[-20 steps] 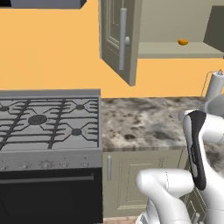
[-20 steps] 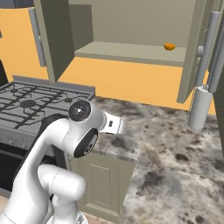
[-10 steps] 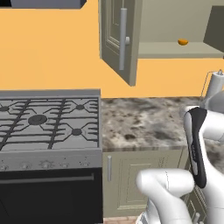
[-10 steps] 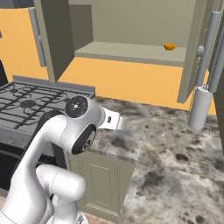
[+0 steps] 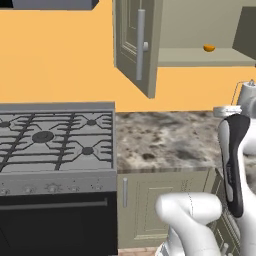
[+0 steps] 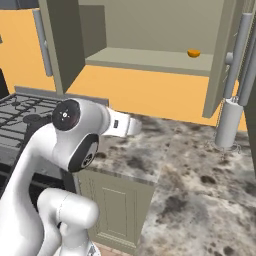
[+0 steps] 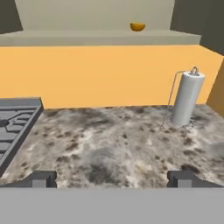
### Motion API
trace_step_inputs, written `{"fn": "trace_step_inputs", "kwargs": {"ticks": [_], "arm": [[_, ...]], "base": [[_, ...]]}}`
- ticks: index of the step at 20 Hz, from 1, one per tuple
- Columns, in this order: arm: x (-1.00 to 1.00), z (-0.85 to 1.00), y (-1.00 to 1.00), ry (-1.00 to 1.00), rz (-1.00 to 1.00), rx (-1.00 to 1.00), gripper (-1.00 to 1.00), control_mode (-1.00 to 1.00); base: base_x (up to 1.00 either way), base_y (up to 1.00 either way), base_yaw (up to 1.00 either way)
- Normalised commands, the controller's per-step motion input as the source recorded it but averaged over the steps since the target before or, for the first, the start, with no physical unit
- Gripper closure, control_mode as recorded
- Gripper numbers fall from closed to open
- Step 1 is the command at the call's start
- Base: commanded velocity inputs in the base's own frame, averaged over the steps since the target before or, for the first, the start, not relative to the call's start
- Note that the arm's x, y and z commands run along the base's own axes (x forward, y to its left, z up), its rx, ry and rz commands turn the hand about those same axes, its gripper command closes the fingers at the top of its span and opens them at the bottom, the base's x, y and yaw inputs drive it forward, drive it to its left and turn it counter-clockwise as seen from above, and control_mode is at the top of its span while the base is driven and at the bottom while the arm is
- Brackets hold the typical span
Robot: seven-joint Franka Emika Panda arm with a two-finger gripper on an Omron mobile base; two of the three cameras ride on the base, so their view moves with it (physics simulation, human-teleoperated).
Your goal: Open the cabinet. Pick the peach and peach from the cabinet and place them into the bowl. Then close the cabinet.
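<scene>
1 peach (image 6: 193, 53) is seen on the shelf of the open cabinet (image 6: 150, 30). The pincer (image 7: 112, 178) is held wide open, empty, above the worktop (image 7: 109, 140).

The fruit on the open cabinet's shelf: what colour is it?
Orange-yellow. The peach shows best in the hand view.
</scene>
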Motion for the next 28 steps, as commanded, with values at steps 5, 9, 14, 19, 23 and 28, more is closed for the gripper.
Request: {"fn": "trace_step_inputs", "kwargs": {"ticks": [5,9,14,19,23,28], "arm": [[-0.53,0.45,0.41,-0.5,0.0,-0.18,-1.0,-1.0],[-0.32,0.54,0.61,-0.39,0.0,-0.08,-1.0,-1.0],[-0.06,0.85,0.73,-0.24,0.0,-0.04,-1.0,-1.0],[-0.09,0.82,0.68,-0.17,0.02,-0.08,-1.0,-1.0],[0.0,0.0,0.18,-0.01,0.0,0.0,-1.0,-1.0],[-0.04,-0.13,0.72,0.0,0.0,0.0,-1.0,-1.0]], "base": [[0.0,0.0,0.0],[0.0,0.0,0.0],[0.0,0.0,0.0],[0.0,0.0,0.0],[0.0,0.0,0.0],[0.0,0.0,0.0]]}}
